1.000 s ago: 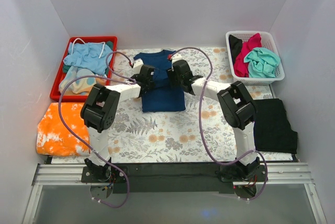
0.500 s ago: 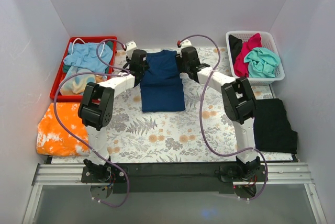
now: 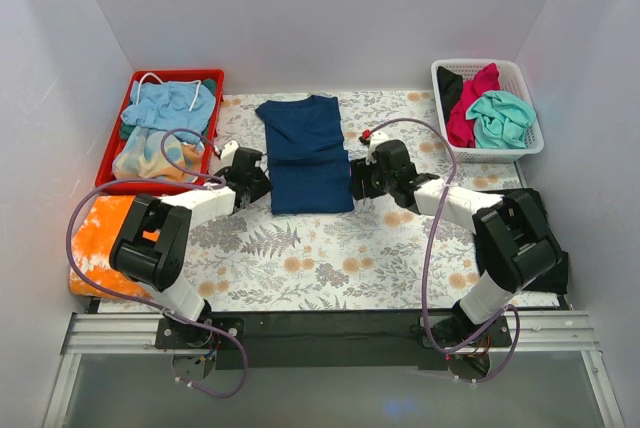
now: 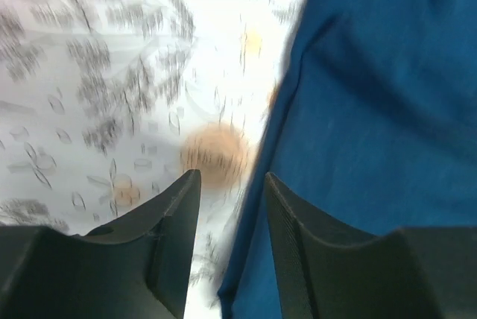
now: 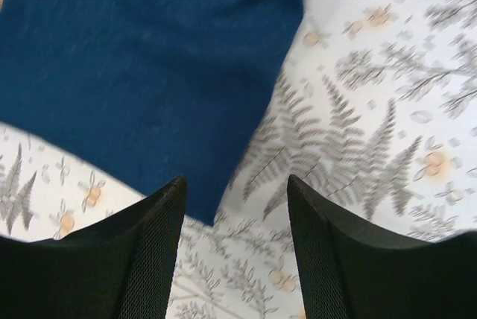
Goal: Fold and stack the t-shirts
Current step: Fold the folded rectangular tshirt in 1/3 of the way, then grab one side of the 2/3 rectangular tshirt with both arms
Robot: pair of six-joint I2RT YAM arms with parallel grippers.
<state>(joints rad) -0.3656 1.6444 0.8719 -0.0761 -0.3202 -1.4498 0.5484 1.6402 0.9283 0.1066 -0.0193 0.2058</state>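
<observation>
The navy-blue t-shirt (image 3: 305, 153) lies flat on the floral table cloth as a long strip, collar end far. My left gripper (image 3: 260, 185) is open and empty at its near left corner. In the left wrist view (image 4: 231, 185) the shirt's edge (image 4: 358, 110) runs between the fingers. My right gripper (image 3: 358, 182) is open and empty at the near right corner. In the right wrist view (image 5: 235, 185) the shirt's corner (image 5: 149, 73) lies just ahead of the left finger. A folded black t-shirt (image 3: 525, 238) lies at the right. Magenta (image 3: 470, 108) and teal (image 3: 500, 118) t-shirts sit in the white basket (image 3: 535, 143).
A red tray (image 3: 112, 153) at the far left holds pale blue and patterned clothes. An orange cloth (image 3: 110, 248) lies folded at the near left. White walls close in the table on three sides. Purple cables loop over both arms.
Both grippers have drawn back from the far end of the navy-blue t-shirt to its near corners. The shirt lies flat and free of both grippers.
</observation>
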